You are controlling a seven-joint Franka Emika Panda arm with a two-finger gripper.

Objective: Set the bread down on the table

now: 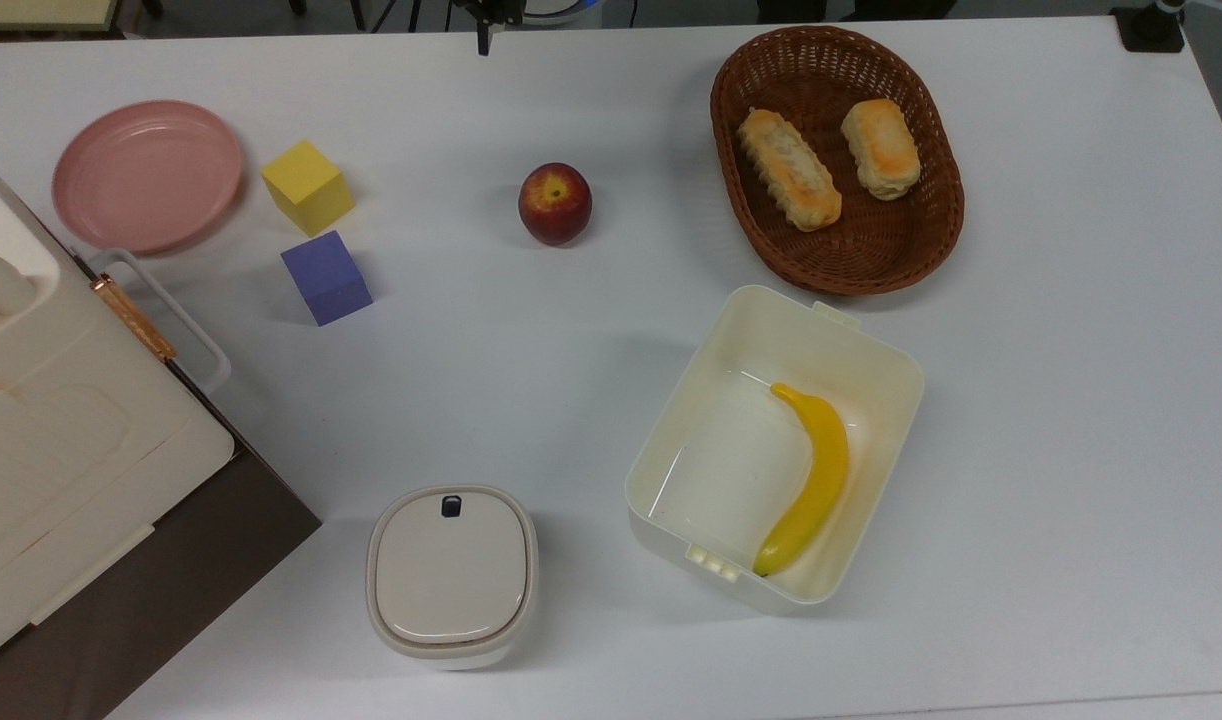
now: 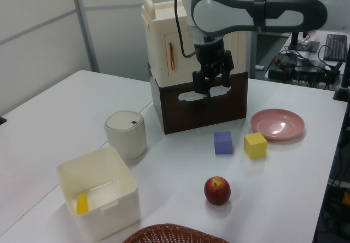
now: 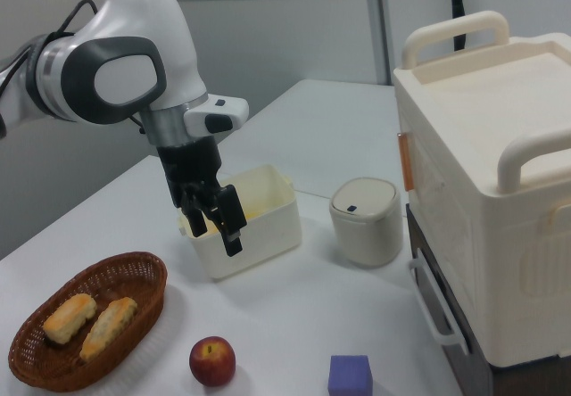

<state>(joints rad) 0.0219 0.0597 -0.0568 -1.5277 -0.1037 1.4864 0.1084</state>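
The bread [image 1: 880,148] lies in the basket [image 1: 771,240], upper right of the top view. The gripper [image 3: 217,225] hangs open and empty.

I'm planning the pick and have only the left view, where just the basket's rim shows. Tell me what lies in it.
Observer: Two pieces of bread lie in the basket: a short bun and a longer loaf.
Operator: Say which side the bun is on.
Observer: The bun is on the top view's right, and the loaf on the top view's left.
Operator: Report whether they touch.
Observer: They lie apart, with a strip of basket floor between them.
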